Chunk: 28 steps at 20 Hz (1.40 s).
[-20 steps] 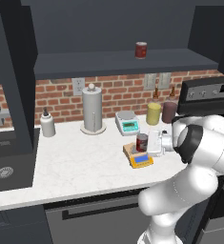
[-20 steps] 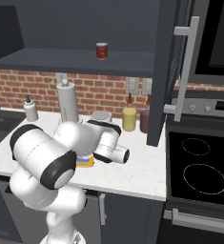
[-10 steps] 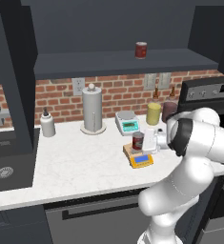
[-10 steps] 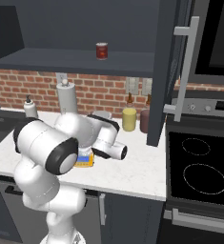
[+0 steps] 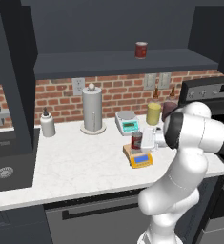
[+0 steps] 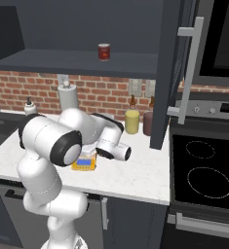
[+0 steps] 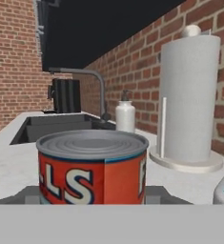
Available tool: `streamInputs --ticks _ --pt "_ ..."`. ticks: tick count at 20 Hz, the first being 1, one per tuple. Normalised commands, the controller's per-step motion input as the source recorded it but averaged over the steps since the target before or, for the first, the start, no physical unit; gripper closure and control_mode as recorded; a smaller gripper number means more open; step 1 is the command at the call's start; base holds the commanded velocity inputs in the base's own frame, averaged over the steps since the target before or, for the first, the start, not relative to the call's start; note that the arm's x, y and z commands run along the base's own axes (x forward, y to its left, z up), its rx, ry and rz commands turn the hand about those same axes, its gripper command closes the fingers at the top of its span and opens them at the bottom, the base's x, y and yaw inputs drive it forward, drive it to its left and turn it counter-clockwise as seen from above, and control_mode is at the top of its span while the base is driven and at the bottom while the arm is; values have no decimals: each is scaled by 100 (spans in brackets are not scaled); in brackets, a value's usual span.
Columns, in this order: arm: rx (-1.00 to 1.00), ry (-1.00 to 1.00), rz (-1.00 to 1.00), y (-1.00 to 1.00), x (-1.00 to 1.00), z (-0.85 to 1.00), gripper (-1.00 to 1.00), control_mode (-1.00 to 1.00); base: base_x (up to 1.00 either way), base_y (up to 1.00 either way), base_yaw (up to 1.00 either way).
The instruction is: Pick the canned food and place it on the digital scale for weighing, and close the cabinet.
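**Can held just above the yellow scale, cabinet door open**

The dark cabinet (image 6: 172, 73) hung with its tall door swung out over the counter (image 5: 80, 157). On that white counter sat the paper towel holder (image 5: 93, 109), then the small yellow-orange digital scale (image 5: 138, 156). The canned food (image 5: 137, 141) was held upright just above the scale's platform. The tool (image 5: 147, 139) was at the can, its jaws clamped on it.

White counter (image 5: 80, 159): scale (image 5: 141, 157), towel roll (image 5: 93, 110), bottle (image 5: 47, 125).
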Motion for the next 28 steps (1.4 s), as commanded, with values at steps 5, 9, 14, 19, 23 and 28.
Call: streamInputs --ticks 5,9,14,19,23,28 --pt "0 0 0 0 8 -13 100 -100 0 0 0" --pt "0 0 0 0 -12 -12 -100 -100 0 0 0" --pt "0 -3 0 0 -30 -3 -100 -100 0 0 0" --pt "0 -1 0 0 -3 -1 -100 -100 0 0 0" --pt "0 0 0 0 0 0 -100 -100 0 0 0" --pt "0 0 0 -3 0 0 -100 -100 0 0 0"
